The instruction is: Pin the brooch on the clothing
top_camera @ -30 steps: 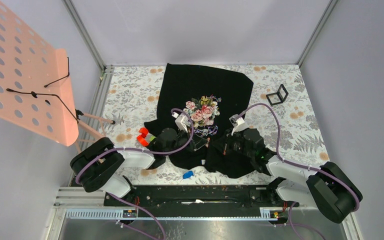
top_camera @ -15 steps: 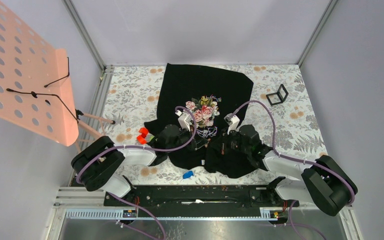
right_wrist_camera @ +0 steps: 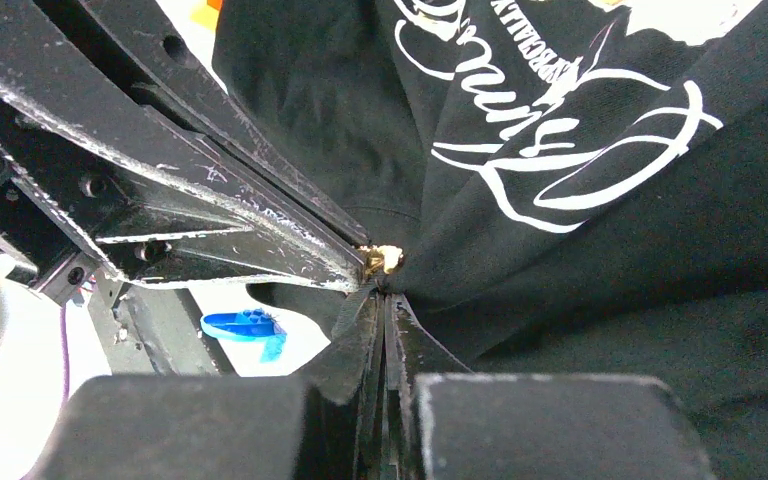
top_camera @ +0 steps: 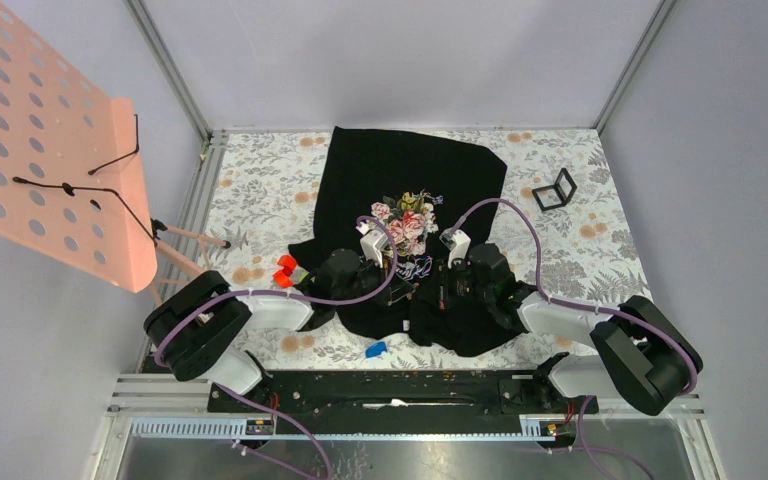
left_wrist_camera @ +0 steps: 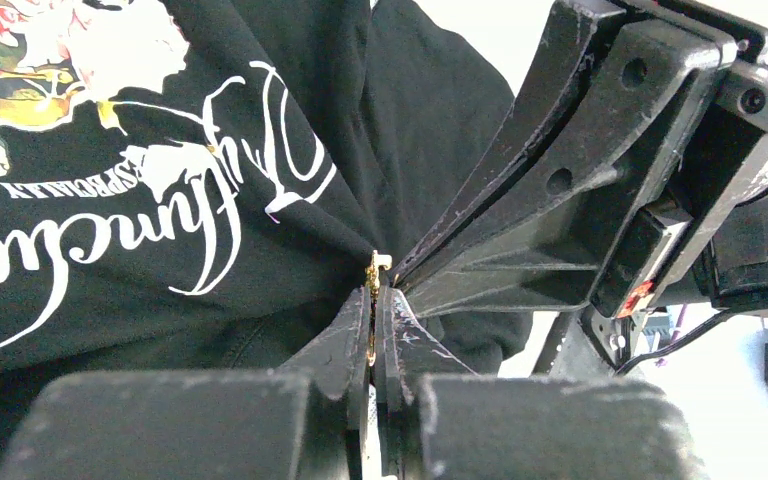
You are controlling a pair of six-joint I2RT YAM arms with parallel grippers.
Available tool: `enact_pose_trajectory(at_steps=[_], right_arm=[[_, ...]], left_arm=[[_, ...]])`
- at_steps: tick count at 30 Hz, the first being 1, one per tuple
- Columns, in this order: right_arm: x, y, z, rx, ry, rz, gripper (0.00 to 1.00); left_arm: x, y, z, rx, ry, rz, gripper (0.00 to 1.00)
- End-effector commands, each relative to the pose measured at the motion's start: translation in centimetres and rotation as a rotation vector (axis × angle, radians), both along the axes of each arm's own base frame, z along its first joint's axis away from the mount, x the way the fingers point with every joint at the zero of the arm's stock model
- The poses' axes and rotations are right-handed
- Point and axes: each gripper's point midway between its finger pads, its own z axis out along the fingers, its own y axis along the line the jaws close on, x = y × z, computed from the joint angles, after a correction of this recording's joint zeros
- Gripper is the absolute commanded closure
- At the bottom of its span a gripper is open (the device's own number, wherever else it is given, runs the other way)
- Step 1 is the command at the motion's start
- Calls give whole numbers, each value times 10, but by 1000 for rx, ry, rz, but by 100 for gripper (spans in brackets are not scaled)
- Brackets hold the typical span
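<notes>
The black T-shirt (top_camera: 410,165) with pink roses and white script lies on the table, its lower part bunched up between the two grippers. My left gripper (left_wrist_camera: 373,292) is shut on the tiny golden brooch (left_wrist_camera: 371,272), which sticks out past its tips against the shirt fabric (left_wrist_camera: 160,330). My right gripper (right_wrist_camera: 384,298) is shut on a fold of the shirt (right_wrist_camera: 610,270), tip to tip with the left fingers (right_wrist_camera: 210,220). The brooch (right_wrist_camera: 384,258) shows at that meeting point. In the top view both grippers meet below the lettering, left (top_camera: 403,290) and right (top_camera: 430,292).
A small blue piece (top_camera: 376,349) lies near the shirt's front hem and shows in the right wrist view (right_wrist_camera: 243,327). Red and green blocks (top_camera: 287,270) sit left of the shirt. A black frame stand (top_camera: 555,190) is at the back right. A pink perforated board (top_camera: 50,150) overhangs the left side.
My right gripper has turned a little, its tips staying close to the left gripper's. The left gripper has also turned a little, and the shirt between them has bunched more.
</notes>
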Motion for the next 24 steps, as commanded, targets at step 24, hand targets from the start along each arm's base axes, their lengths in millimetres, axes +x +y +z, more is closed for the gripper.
enact_pose_trajectory(at_steps=[24], right_arm=[[20, 28, 16, 38, 27, 33, 100]], left_arm=[[-52, -45, 50, -164, -100, -353, 100]])
